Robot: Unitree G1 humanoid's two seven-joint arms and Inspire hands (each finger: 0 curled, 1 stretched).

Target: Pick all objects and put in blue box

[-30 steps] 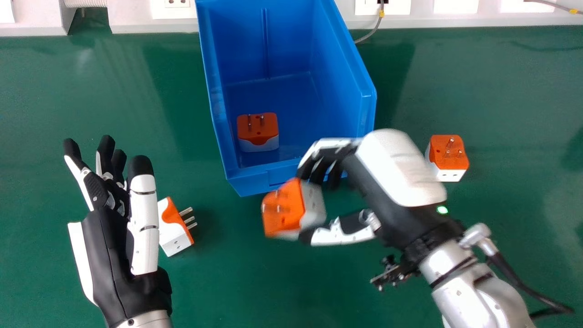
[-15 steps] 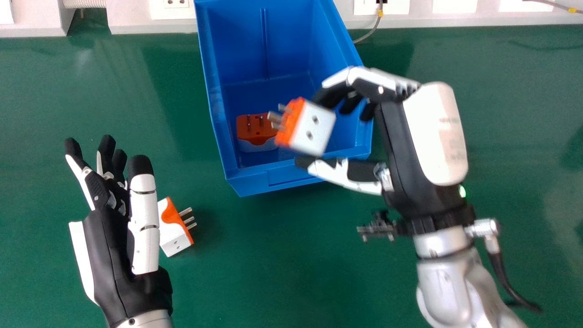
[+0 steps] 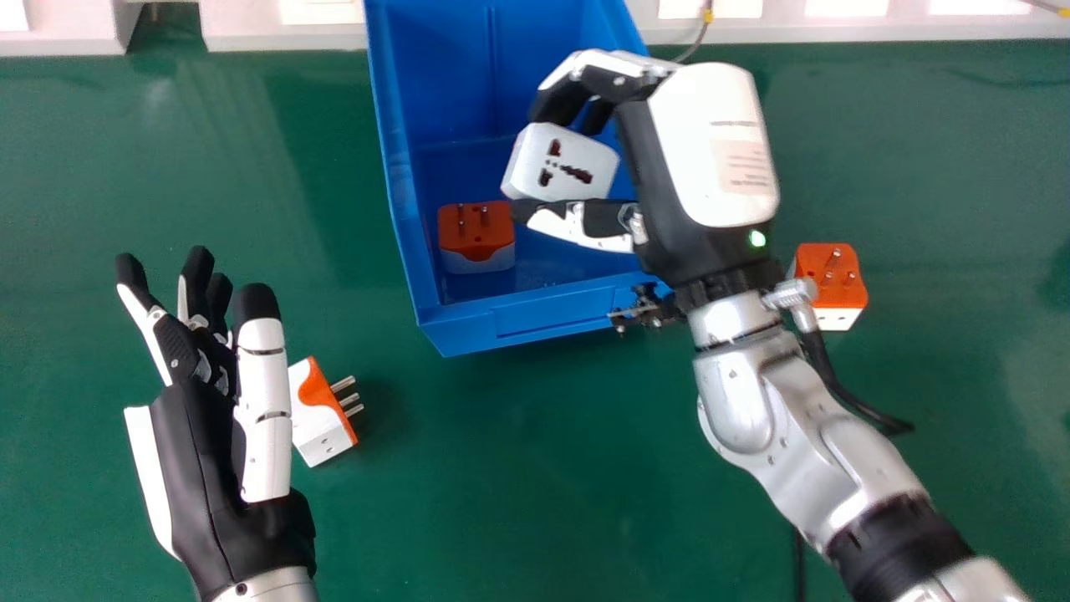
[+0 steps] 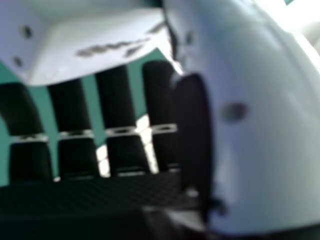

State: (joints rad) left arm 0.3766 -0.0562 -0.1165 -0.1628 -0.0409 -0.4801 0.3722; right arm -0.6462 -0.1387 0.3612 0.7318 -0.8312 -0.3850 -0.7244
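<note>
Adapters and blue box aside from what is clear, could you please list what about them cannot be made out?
- Head view: far rim of the blue box, cut by the top edge; part of its inside, behind the right hand.
- Head view: prongs of the held adapter, behind its body.
- Head view: one end of the left adapter, behind the left hand.
- Right hand view: held adapter's socket holes, blurred.

Looks bright across the green table [image 3: 535,477] in the head view, with a pale sheen toward the right. Burns nearly white on the wall panels [image 3: 322,12], dims inside the blue box [image 3: 552,322], throws a soft shadow just beside the adapter [image 3: 322,422] at left. Glints off the silver forearm [image 3: 740,410]. In the right hand view, blurs heavily, darkens the fingers [image 4: 117,100], flares white beyond the thumb [image 4: 260,140].
</note>
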